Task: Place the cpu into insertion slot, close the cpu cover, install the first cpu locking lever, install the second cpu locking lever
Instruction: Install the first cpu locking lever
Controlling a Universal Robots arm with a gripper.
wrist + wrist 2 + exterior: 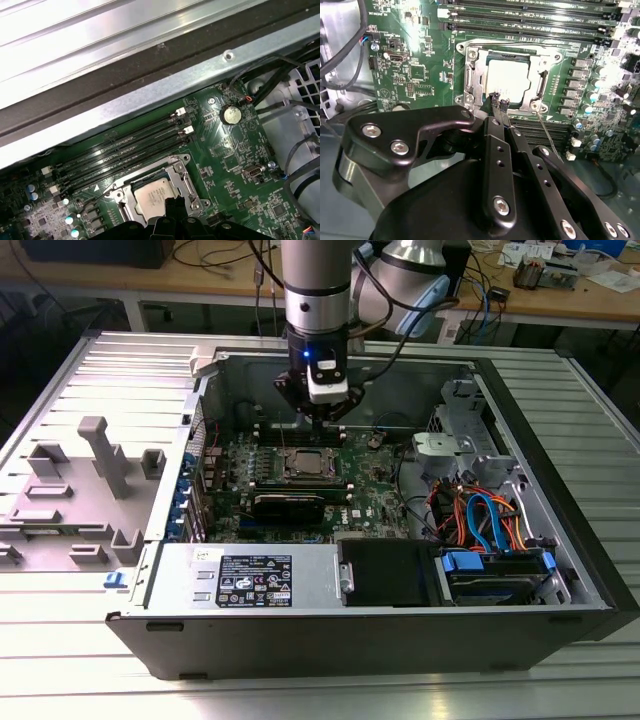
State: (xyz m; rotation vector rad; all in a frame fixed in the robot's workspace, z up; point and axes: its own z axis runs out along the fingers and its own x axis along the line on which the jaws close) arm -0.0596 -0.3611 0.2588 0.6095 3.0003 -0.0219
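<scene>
cpu (pixel 507 77) sitting under closed cover (pixel 475 82) | gripper (pixel 499 101) clenched tight, tips hanging right at cover edge | thin lever (pixel 547 132) poking out loose off cover corner

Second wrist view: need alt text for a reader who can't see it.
The black pincer, jaws shut, hangs with its tips at the edge of the cpu cover, whose window frames the silver cpu. Green motherboard and long memory slots lie around it.

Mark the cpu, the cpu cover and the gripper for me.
cpu (pixel 507 77): second wrist view, middle of its silver top.
cpu cover (pixel 477 81): second wrist view, frame strip beside the chip.
gripper (pixel 498 101): second wrist view, midway between its fingertips.
</scene>
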